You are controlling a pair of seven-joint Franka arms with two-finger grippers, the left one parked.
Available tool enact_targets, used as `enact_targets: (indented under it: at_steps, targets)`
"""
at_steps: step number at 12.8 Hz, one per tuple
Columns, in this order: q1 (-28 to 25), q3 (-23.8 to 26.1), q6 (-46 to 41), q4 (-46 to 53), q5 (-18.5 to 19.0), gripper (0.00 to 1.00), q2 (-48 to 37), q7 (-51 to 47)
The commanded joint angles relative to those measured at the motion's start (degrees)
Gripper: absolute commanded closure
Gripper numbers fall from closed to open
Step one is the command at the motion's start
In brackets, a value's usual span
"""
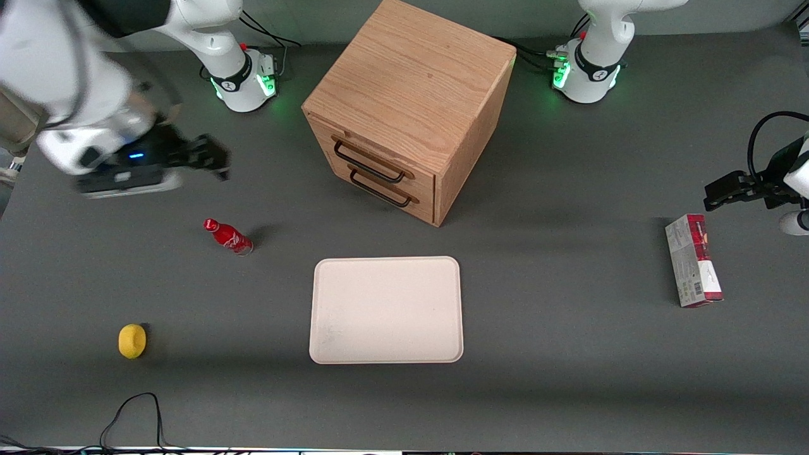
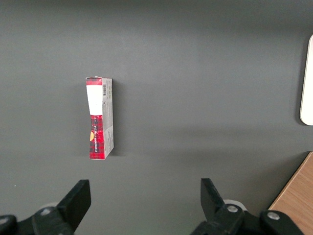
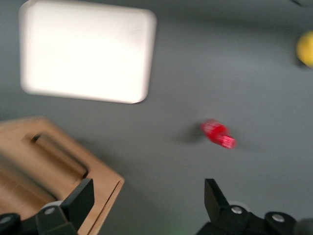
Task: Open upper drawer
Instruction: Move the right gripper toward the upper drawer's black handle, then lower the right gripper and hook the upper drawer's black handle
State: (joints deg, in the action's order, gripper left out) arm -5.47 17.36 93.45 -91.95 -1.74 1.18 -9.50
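The upper drawer sits shut in the oak cabinet that stands mid-table, farther from the front camera than the pale tray; its long thin black handle runs across the drawer front, slanting from the cabinet's farther corner down toward its nearer corner, with the lower drawer and a matching handle just beneath it; the drawer front faces mostly toward the camera and partly toward the working arm's end of the table, so the pull must run out along that same heading, square to the handle's long axis; the gripper hovers above the table well apart from the cabinet, toward the working arm's end, at about the same depth as the drawer front and already pointing roughly at it; its fingers stand spread wide with nothing between them, and in the wrist view the cabinet's corner and a drawer handle show close by one finger; the coming move, as I judge it, is a sideways run toward the cabinet with the open jaws straddling the upper handle, not the lower; a red bottle and a yellow object lie nearer the camera than the gripper, out of that path.
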Motion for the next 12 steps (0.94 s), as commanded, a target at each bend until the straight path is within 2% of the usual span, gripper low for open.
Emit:
enact_targets:
  at_steps: [1, 2, 3, 7, 8, 10, 12]
  targets:
    - [0.0, 5.5, -1.6, 6.2, 1.0, 0.0, 5.4, 18.3]
    - [0.0, 8.2, -1.7, 7.0, 1.1, 0.0, 6.6, 23.2]
    - [0.0, 10.2, -1.6, 7.4, 1.4, 0.0, 7.4, 23.8]
    - [0.0, 13.5, -1.8, 7.1, 0.9, 0.0, 9.6, 24.1]
    - [-0.1, 13.7, -2.7, 7.0, 0.2, 0.0, 10.4, 24.3]
    - [-0.6, 14.3, -4.1, 6.5, -4.0, 0.0, 12.1, 24.7]
    - [-1.5, 15.2, -3.2, 5.0, -3.7, 0.0, 13.5, 24.8]
